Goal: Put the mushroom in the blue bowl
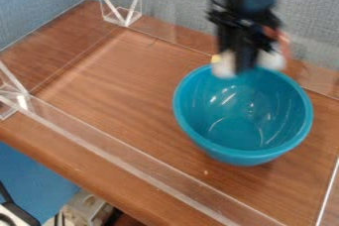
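Tool (239, 64) clamped on pale, blurred mushroom (228, 68) above round glossy blue bowl's (199, 121) rim.

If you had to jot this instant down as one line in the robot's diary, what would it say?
gripper: shut on mushroom | position: above back rim of blue bowl | bowl: empty | mushroom: not yet dropped

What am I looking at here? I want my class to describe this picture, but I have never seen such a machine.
One camera looks down at a wooden table fenced by low clear plastic walls. The dark upright thing is a robot arm ending in a gripper, a two-fingered claw pointing down. It is shut on a small pale object, blurred here, probably the toy mushroom. Just below it stands a large blue bowl, with nothing visible inside. A small yellow object behind the bowl is mostly hidden.
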